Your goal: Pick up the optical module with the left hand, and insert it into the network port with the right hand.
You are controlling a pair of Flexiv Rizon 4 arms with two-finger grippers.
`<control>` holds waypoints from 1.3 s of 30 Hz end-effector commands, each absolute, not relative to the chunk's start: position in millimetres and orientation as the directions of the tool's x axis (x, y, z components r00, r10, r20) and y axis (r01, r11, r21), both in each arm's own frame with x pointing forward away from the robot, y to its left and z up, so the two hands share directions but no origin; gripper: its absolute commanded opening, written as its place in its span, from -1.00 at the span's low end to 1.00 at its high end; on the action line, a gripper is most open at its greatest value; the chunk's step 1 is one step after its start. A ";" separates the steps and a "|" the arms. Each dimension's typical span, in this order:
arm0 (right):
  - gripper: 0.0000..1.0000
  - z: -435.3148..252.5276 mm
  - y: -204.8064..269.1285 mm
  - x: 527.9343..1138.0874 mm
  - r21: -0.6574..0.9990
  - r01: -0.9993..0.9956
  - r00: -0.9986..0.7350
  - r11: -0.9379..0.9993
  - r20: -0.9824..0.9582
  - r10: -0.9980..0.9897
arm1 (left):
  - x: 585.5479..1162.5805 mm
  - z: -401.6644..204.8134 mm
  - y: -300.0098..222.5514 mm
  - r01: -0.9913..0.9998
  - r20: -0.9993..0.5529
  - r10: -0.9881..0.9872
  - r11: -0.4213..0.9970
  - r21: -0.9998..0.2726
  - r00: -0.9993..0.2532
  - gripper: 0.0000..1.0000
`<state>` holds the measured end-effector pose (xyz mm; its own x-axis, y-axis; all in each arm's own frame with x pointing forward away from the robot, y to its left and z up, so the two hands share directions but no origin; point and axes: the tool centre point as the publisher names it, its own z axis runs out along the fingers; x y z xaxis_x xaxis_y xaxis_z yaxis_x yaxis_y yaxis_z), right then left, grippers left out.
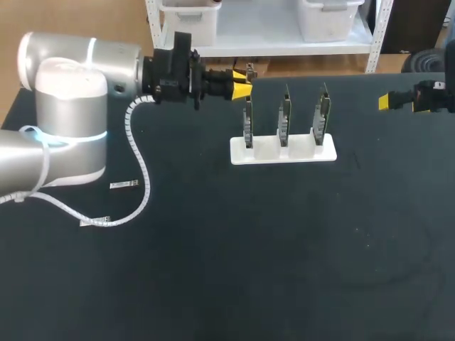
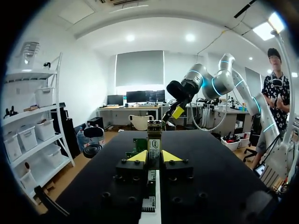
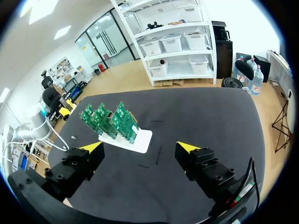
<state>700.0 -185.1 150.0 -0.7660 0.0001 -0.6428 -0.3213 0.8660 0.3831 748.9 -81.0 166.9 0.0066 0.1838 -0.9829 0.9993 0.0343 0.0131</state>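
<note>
optical module [image 2: 154, 136] is pinched in our left hand [image 2: 154, 157], aloft near the leftmost board [image 1: 247, 124]. pickup looks done; our right hand [image 3: 140, 148], wide and empty across the counter [image 1: 284, 249], must take it next.

take the board stand [image 1: 283, 150] as your anchor, it sits on the table [image 1: 284, 270] toward the far side. three boards stand upright in it in a row: left board [image 1: 247, 121], middle board [image 1: 284, 117], right board [image 1: 321, 114]. the left gripper [image 1: 242, 83] is just off the stand's far left corner, close to the left board, with the optical module [image 2: 154, 140] between its fingers. the right gripper [image 1: 384, 101] is well off to the stand's right. two small flat pieces lie left of the stand and nearer you, one [image 1: 124, 185] closer to it, the other [image 1: 95, 222] further out.
</note>
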 end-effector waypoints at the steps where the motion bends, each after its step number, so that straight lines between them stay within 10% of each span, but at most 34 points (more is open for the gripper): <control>1: 1.00 150.0 -185.1 700.0 0.383 -0.321 -0.766 0.866 -0.643 0.000 | 748.0 165.2 -83.9 0.999 -0.984 0.178 0.040 0.015 0.008 -1.00; 39: 1.00 157.7 -196.4 705.0 0.389 -0.452 -0.737 0.802 -0.670 -0.090 | 750.8 163.4 -86.0 0.999 -0.982 0.190 0.041 0.012 0.004 -1.00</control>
